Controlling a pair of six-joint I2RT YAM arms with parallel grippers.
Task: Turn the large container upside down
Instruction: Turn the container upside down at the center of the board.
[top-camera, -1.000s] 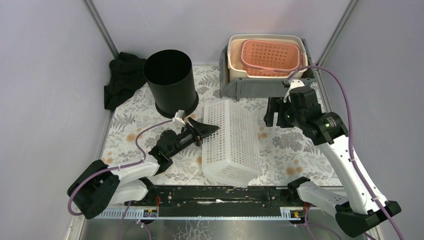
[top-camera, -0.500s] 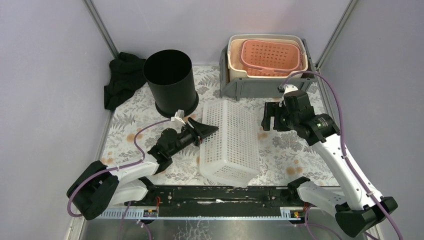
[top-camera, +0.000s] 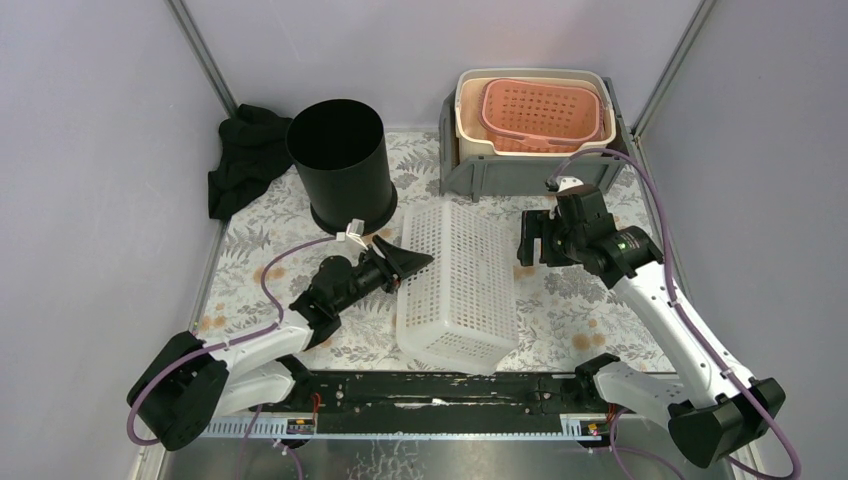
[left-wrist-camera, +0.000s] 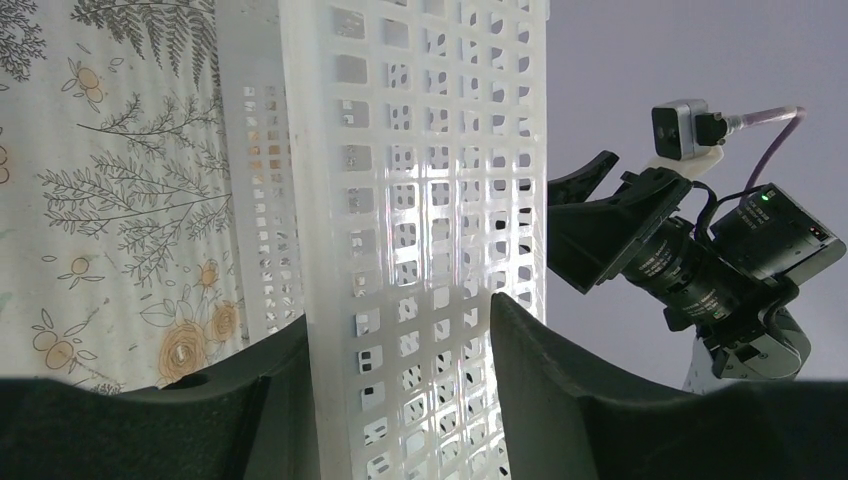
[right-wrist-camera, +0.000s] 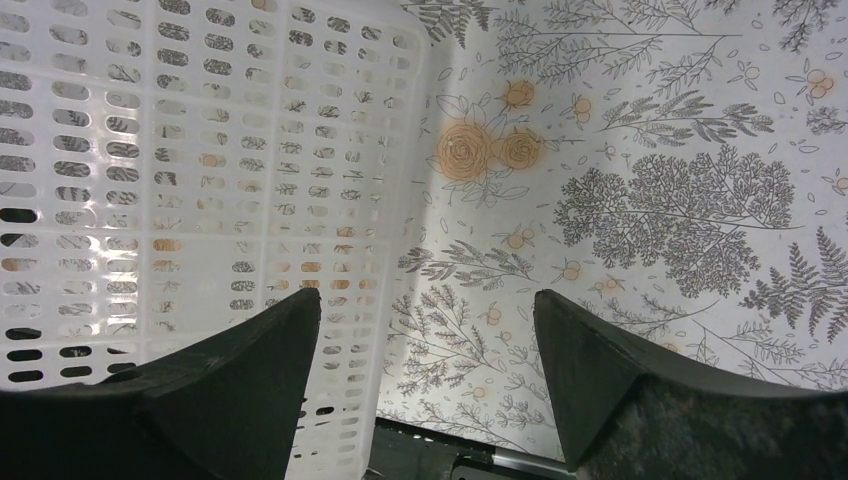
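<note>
Lying near the middle of the floral table cover (top-camera: 575, 290), the large white perforated basket (top-camera: 460, 285) ran lengthwise from the far side toward the arm bases, one broad latticed face turned up; whether its open side faced down could not be made out. The left gripper (top-camera: 405, 262) reached in low from the left and met the basket at its far left edge. In the left wrist view a wall of the basket filled the gap between the two black fingers (left-wrist-camera: 570, 400), which were grasping it from either side. The right gripper (top-camera: 530, 240) hung over the table just beside the basket's far right edge, apart from it. Its jaws were spread wide and released, with only the flowered cover and the rim of the basket showing between them in the right wrist view. Behind the basket to the left stood an upright black cylindrical bin (top-camera: 340, 165), its mouth open upward, with a crumpled black cloth (top-camera: 240, 160) against the wall beside it. At the far right a grey crate (top-camera: 480, 180) held a cream tub (top-camera: 470, 115), and inside that sat a pink slotted basket (top-camera: 540, 112)
</note>
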